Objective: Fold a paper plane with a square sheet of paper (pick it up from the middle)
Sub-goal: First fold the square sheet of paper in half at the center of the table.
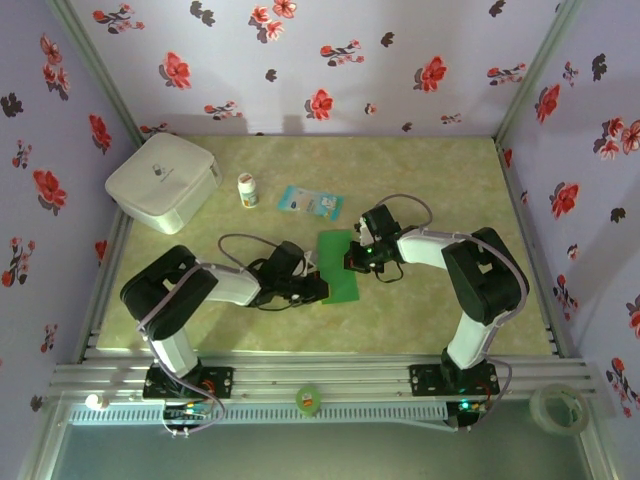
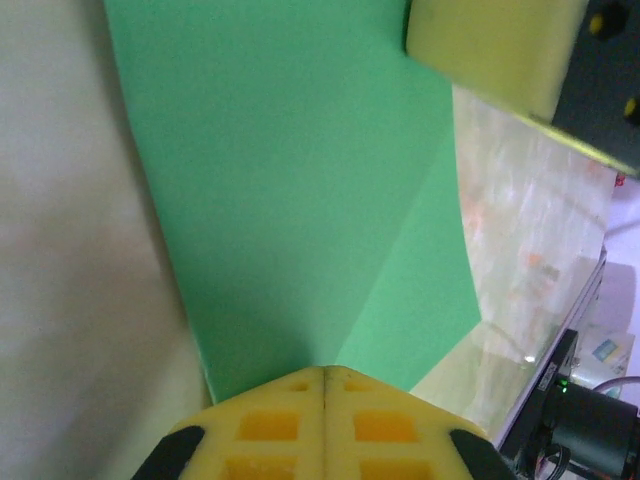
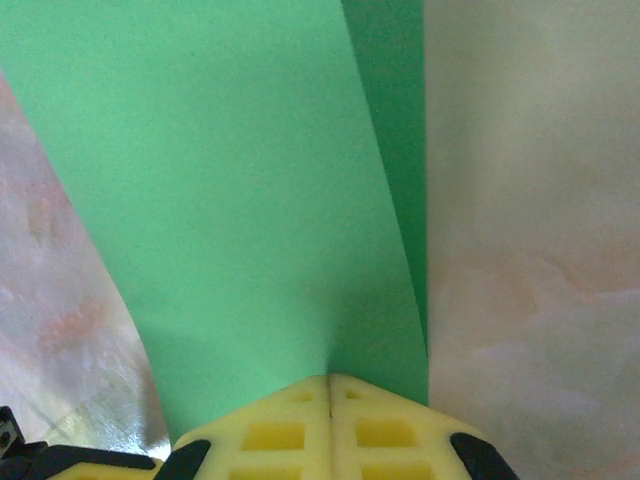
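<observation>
The square sheet of paper [image 1: 338, 262] is bright green and lies mid-table as a narrow upright strip, part of it folded over. My left gripper [image 1: 318, 289] is shut at its lower left corner. In the left wrist view the closed yellow fingertips [image 2: 300, 395] meet the paper's [image 2: 290, 180] near edge, and a bend line runs up from them. My right gripper [image 1: 357, 258] is shut at the strip's right edge. Its fingertips [image 3: 300, 400] pinch a curved upper layer [image 3: 220, 200], with darker green [image 3: 395, 90] showing below it. No paper plane shape is formed.
A white box [image 1: 162, 182] stands at the back left, with a small white bottle [image 1: 247, 190] and a blue-and-white packet [image 1: 310, 203] behind the paper. A green tape roll [image 1: 308, 399] and a clear one [image 1: 558, 405] sit on the front rail. Floral walls enclose the table.
</observation>
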Controlling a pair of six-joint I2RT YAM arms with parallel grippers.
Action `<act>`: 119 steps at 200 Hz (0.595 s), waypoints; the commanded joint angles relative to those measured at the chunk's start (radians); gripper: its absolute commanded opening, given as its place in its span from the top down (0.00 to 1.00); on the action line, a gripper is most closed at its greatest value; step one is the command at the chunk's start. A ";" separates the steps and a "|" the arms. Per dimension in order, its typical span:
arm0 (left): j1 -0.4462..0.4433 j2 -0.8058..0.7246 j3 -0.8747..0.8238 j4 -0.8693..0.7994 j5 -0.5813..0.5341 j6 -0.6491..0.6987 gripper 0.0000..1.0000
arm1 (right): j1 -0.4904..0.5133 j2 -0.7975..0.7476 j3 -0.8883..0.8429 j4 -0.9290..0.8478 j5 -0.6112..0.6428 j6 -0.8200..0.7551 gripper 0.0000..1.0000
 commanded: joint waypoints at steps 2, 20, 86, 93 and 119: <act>-0.045 -0.026 -0.030 -0.152 -0.001 0.016 0.99 | -0.012 0.048 -0.047 -0.151 0.156 -0.016 1.00; -0.069 -0.045 -0.011 -0.201 -0.019 0.028 1.00 | -0.013 0.049 -0.044 -0.160 0.158 -0.023 1.00; -0.061 -0.205 0.051 -0.276 -0.094 0.037 1.00 | -0.014 0.055 -0.016 -0.222 0.158 -0.125 1.00; -0.046 -0.210 0.064 -0.278 -0.097 0.040 0.99 | -0.014 0.052 -0.015 -0.226 0.156 -0.136 1.00; 0.040 -0.171 0.129 -0.264 -0.087 0.044 0.99 | -0.014 0.042 -0.006 -0.244 0.132 -0.181 1.00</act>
